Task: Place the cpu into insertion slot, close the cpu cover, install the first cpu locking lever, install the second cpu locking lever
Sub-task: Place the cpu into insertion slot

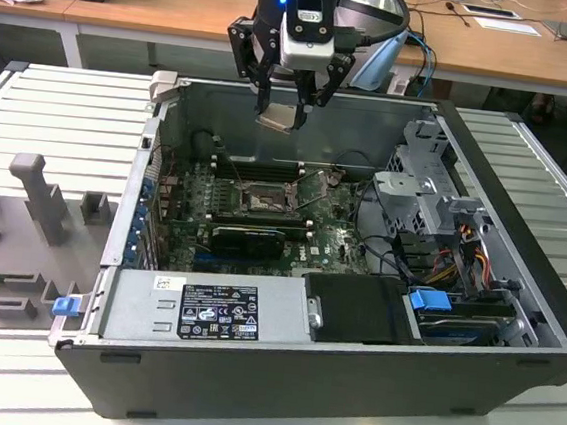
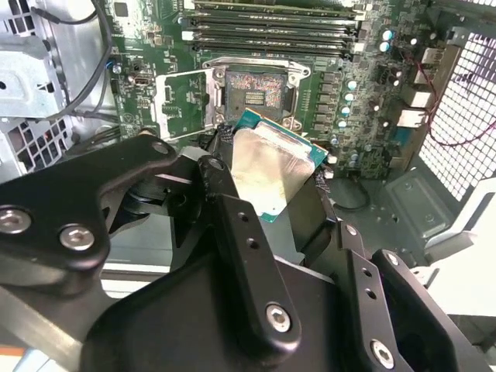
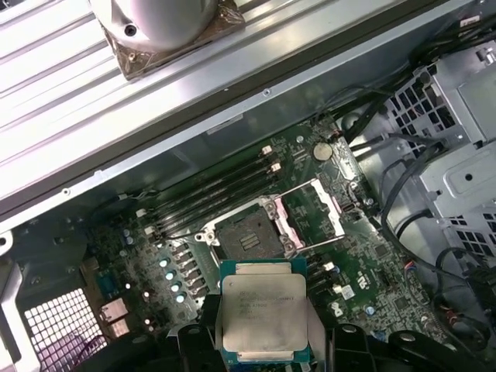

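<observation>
The cpu (image 1: 280,121), a small square chip with a pale metal face, hangs above the open computer case with my gripper (image 1: 288,104) shut on it. It is held near the case's back wall, well above the motherboard. In both wrist views the cpu (image 2: 271,167) (image 3: 263,310) sits flat between the black fingers (image 2: 232,209). The insertion slot (image 1: 263,200) (image 2: 252,89) (image 3: 244,236) lies open and bare on the green board below. The cpu cover (image 2: 182,105) (image 3: 314,213), a thin metal frame with a square cut-out, is flipped open beside the slot.
Long black memory slots (image 1: 253,167) run behind the socket and a black card (image 1: 246,237) lies in front of it. A power supply (image 1: 214,311), a drive cage (image 1: 430,202) and loose cables (image 1: 460,255) crowd the case. Grey fixtures (image 1: 34,199) stand at the exterior view's left.
</observation>
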